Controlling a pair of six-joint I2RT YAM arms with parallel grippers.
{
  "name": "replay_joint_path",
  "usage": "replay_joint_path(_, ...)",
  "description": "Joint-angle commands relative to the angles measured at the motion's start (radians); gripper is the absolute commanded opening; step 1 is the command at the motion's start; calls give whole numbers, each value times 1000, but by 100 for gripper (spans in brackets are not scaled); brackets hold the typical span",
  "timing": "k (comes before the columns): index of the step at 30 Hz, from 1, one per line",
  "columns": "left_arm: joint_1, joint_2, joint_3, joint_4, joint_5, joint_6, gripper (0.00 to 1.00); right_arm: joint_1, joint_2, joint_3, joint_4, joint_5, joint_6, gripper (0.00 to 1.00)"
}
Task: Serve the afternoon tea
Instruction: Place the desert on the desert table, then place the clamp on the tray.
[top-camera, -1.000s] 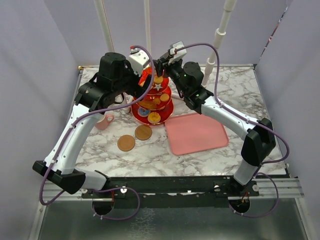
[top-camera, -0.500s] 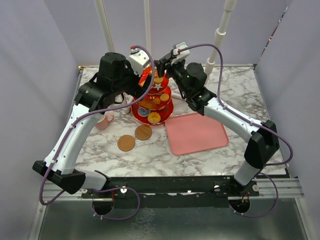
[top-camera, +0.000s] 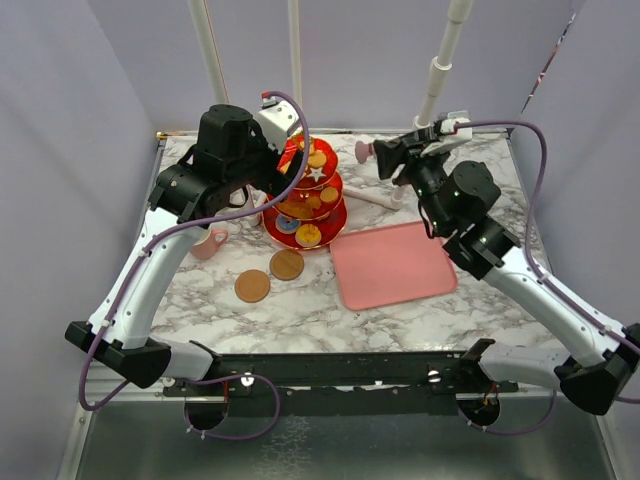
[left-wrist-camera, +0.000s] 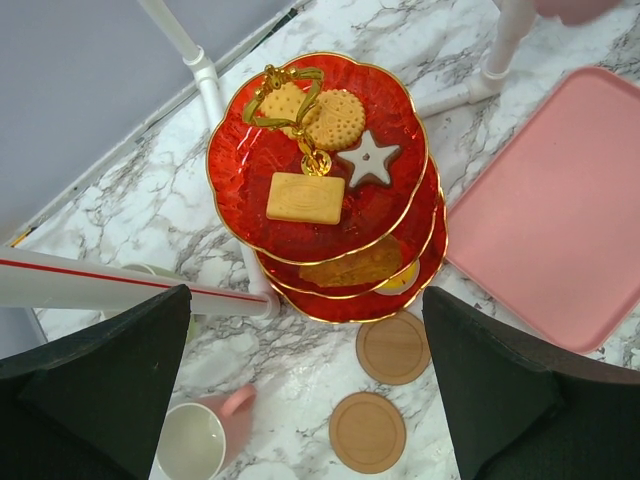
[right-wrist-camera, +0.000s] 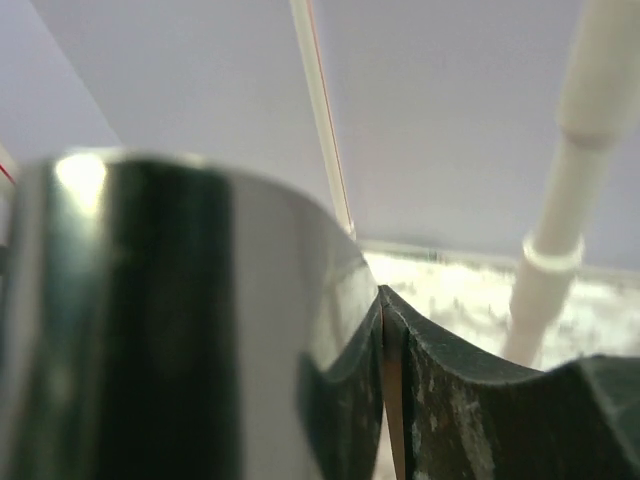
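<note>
Serving looks barely begun: nothing lies on the tray near the right hand, the stand sits loaded under the wide-open, empty left hand, and the pink mug stands off both coasters. The right hand is holding what seems a pair of pink-tipped tongs.

Top view overlooks your whole bench; left wrist looks down on the same stand; right wrist faces the wall.

The tiered stand sits left of the tray; two coasters lie before it; a mug further left.
</note>
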Motion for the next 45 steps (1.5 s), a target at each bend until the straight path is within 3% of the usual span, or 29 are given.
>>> replay_joint_path(1, 1, -16, 26, -12, 21, 10, 99, -5, -86, -62, -446, 102, 277, 55)
replay_joint_path(5, 1, -21, 13, -12, 26, 14, 99, -5, -145, -141, -666, 61, 488, 55)
replay_joint_path(10, 0, -31, 5, -13, 28, 28, 99, -5, -195, -233, -772, 3, 705, 55)
replay_joint_path(19, 1, -51, 0, -13, 31, 47, 99, -35, -157, -348, -769, 32, 1005, 57)
replay_joint_path(31, 1, -60, -18, -39, 64, 53, 99, -190, 73, -362, -665, -130, 1164, 55)
replay_joint_path(35, 1, -64, -22, -40, 57, 60, 99, -210, 106, -365, -679, -102, 1200, 59)
replay_joint_path(45, 1, -73, -17, -40, 52, 75, 99, -296, 238, -479, -564, -234, 1300, 65)
